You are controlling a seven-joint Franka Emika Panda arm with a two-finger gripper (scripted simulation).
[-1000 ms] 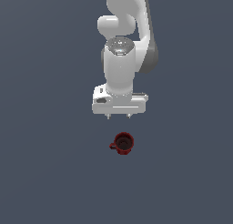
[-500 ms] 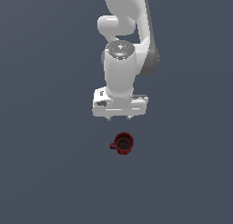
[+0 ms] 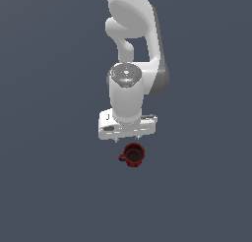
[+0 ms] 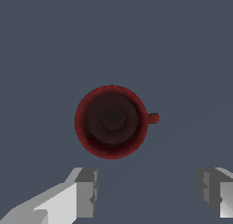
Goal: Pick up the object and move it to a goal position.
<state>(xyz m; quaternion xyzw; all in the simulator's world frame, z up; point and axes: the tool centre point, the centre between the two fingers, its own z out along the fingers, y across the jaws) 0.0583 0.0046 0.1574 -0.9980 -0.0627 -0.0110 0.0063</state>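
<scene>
A: Where's the dark red mug [image 3: 133,154]?

B: Upright on the floor, at six o'clock from your gripper [image 4: 148,191], which is spread wide. Centre over the rim, avoiding the handle [image 4: 153,118].

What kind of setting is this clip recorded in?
Most likely a bare simulated test scene: a flat, uniform grey floor, one dark red mug standing upright, and a white arm whose open gripper hangs above it.
</scene>
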